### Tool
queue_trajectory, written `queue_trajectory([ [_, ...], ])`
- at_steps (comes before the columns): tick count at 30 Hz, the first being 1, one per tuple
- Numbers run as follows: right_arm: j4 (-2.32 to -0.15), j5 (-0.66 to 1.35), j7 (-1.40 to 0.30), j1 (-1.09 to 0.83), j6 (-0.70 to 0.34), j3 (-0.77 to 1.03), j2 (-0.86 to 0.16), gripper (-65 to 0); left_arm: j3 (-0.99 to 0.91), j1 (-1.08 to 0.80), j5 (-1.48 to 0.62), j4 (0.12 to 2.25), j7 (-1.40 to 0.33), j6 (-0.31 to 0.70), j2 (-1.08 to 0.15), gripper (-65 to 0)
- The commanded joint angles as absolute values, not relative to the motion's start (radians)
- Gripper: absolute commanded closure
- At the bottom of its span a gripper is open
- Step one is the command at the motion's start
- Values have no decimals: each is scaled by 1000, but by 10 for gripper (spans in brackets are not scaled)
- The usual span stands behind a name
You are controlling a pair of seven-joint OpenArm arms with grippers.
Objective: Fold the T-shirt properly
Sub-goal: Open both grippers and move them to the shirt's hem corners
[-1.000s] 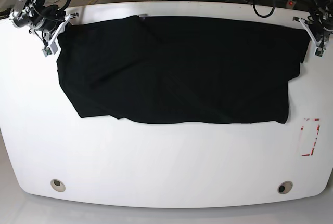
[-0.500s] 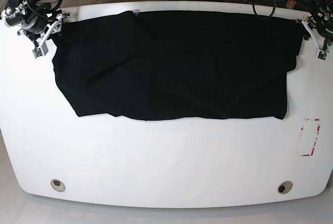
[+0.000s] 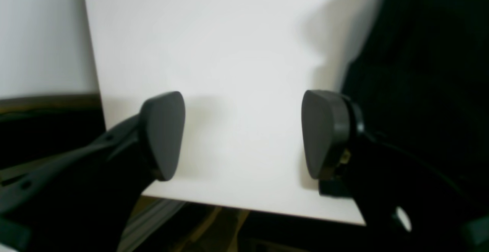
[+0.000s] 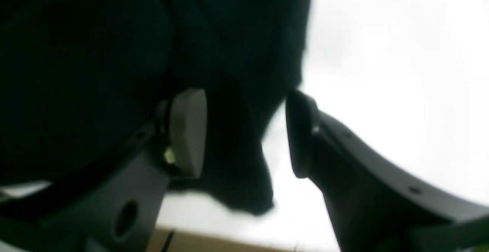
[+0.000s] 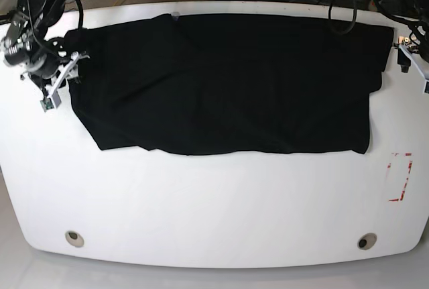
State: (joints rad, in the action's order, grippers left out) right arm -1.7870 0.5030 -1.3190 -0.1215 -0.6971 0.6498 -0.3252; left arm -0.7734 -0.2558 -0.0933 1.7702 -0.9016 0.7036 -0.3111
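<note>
2 open grippers (image 3: 240, 133) (image 4: 244, 133), T-shirt (image 5: 228, 81) spread between

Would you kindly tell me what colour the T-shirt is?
Plain black, no pattern; the T-shirt shows best in the base view.

the base view is evenly and brightly lit from above, and the white table (image 5: 214, 202) is rendered almost without shadow. its edges are bowed by wide-angle distortion, most strongly at the left and right of the frame. the t-shirt (image 5: 228, 81) is recorded as a flat black mass in which few folds can be made out. both wrist views are soft and out of focus. in the left wrist view a grey shadow is cast on the table in the upper right, and the fingers (image 3: 164, 133) are blurred. in the right wrist view the table (image 4: 401, 72) is blown out to white, while the cloth is lost in darkness.
</note>
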Motion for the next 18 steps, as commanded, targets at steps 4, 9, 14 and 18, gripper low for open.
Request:
queue_trajectory([
  [4, -1666, 426, -1253, 54, -698, 593, -364, -320, -737, -228, -99, 1787, -891, 698, -334, -446],
  [9, -1452, 332, -1159, 236, -698, 496, -369, -320, -734, -171, -97, 1782, -891, 698, -308, -446],
  [14, -1262, 262, -1041, 366, -698, 438, -369, -320, -728, -160, -97, 1782, -891, 698, -306, -446],
  [18, -1096, 214, -935, 455, -698, 381, -369, -320, -728, -160, -97, 1781, -891, 698, -306, -446],
])
